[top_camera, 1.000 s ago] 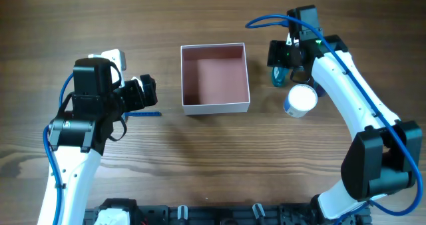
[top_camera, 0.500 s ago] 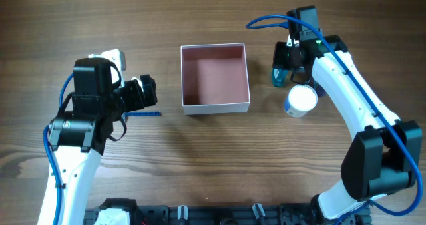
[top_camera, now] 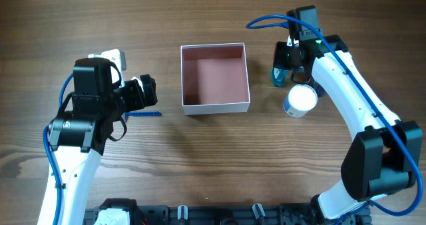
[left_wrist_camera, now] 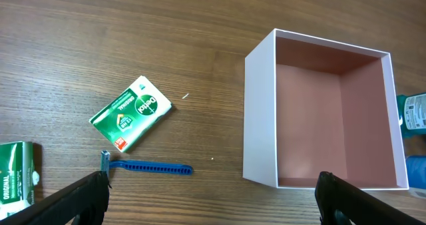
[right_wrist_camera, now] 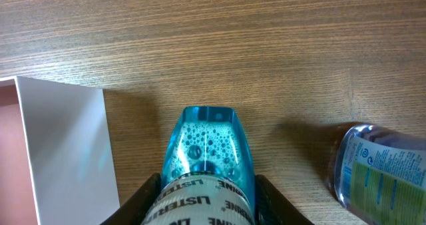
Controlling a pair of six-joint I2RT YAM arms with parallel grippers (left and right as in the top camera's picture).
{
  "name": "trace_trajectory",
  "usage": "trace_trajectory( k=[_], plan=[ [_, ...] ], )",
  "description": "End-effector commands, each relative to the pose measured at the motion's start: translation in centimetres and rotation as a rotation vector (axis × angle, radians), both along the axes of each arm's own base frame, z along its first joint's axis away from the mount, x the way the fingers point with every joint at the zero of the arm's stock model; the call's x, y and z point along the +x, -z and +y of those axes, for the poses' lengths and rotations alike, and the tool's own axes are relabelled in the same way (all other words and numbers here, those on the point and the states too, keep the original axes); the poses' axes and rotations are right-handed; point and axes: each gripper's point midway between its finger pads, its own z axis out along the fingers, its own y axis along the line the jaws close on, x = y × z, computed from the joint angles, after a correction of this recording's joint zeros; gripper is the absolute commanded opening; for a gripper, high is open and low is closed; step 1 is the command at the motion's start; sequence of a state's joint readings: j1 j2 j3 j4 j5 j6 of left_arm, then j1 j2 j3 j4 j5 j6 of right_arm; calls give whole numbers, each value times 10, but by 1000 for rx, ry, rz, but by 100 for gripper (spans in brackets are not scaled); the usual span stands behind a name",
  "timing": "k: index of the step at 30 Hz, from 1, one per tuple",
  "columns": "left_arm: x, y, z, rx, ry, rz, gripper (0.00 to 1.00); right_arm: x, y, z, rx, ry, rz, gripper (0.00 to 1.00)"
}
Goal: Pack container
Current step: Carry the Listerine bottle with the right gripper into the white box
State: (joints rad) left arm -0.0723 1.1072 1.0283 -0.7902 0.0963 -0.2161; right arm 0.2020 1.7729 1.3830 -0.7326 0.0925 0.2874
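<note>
Container (top_camera: 216, 106) lies flat, mouth up; right gripper (right_wrist_camera: 208, 188) clamps blue bottle (right_wrist_camera: 208, 138).

Table (top_camera: 200, 158): we saw brown wood, the grain running side to side.
Container (left_wrist_camera: 259, 112): it sat near the middle, open side up.
Soap packet (left_wrist_camera: 130, 113): green, it lay flat, well left of the container.
Razor (left_wrist_camera: 148, 167): blue, it lay just beside the packet.
Green box (left_wrist_camera: 14, 178): it lay farther left, partly cut off.
White-capped bottle (top_camera: 300, 100): it lay right of the container.
Blue bottle (right_wrist_camera: 208, 152): just beside the container; we could not tell whether it touched the wood.
</note>
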Motion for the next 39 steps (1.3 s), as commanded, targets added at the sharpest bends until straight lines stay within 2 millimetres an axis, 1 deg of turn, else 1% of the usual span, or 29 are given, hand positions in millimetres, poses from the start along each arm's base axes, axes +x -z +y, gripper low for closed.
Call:
trace_trajectory(
  k=[1, 2, 3, 5, 9, 11, 13, 15, 16, 17, 18, 19, 21, 22, 23, 25, 27, 31, 33, 34, 35, 36, 37, 38, 39],
  plan=[
    [1, -8, -5, -21, 12, -16, 100, 6, -1, -3, -20, 11, -10, 25],
    [2, -8, -5, -21, 12, -17, 100, 6, -1, -3, -20, 11, -10, 22],
    [2, -8, -5, -21, 12, -16, 100, 6, -1, -3, -20, 12, -10, 17],
    [2, -8, -5, -21, 12, -17, 100, 7, -2, -3, -19, 11, -13, 4],
    [2, -8, -5, -21, 12, -16, 100, 10, -7, -2, -15, 9, -35, 4],
    [2, -8, -5, -21, 12, -17, 100, 11, -17, 0, -16, -5, -60, 4],
    [2, -8, -5, -21, 12, -16, 100, 11, -36, 0, -12, -14, -100, 4],
    [1, -8, -5, -21, 12, -16, 100, 10, -60, 0, -4, -15, -143, 4],
    [2, -8, -5, -21, 12, -17, 100, 9, -79, 2, 2, -20, -178, 4],
    [1, -8, -5, -21, 12, -16, 100, 7, -91, 3, 7, -25, -200, 4],
    [2, -8, -5, -21, 12, -16, 100, 4, -113, 8, 9, -47, -238, 4],
    [1, -8, -5, -21, 12, -16, 100, 2, -125, 11, 10, -62, -262, 4],
    [2, -8, -5, -21, 12, -16, 100, -6, -161, 24, 30, -92, -332, 4],
    [1, -8, -5, -21, 12, -16, 100, -10, -172, 30, 39, -107, -353, 4],
    [1, -8, -5, -21, 12, -16, 100, -16, -187, 41, 52, -132, -381, 4],
    [1, -8, -5, -21, 12, -16, 100, -23, -202, 57, 75, -139, -408, 4],
    [2, -8, -5, -21, 12, -16, 100, -31, -212, 80, 101, -147, -428, 4],
    [2, -8, -5, -22, 12, -16, 100, -42, -210, 121, 165, -150, -428, 5],
    [2, -8, -5, -22, 12, -16, 100, -45, -202, 145, 196, -170, -411, 4],
    [2, -8, -5, -22, 12, -16, 100, -46, -195, 156, 201, -185, -398, 4],
    [2, -8, -5, -21, 12, -17, 100, -46, -185, 168, 204, -194, -375, 4],
    [2, -8, -5, -22, 12, -17, 100, -47, -178, 175, 198, -207, -361, 4],
    [2, -8, -5, -22, 12, -16, 100, -47, -164, 185, 190, -217, -332, 4],
    [2, -8, -5, -22, 12, -16, 100, -46, -155, 191, 186, -218, -313, 4],
    [2, -8, -5, -22, 12, -17, 100, -44, -141, 197, 174, -221, -284, 4]
  ],
)
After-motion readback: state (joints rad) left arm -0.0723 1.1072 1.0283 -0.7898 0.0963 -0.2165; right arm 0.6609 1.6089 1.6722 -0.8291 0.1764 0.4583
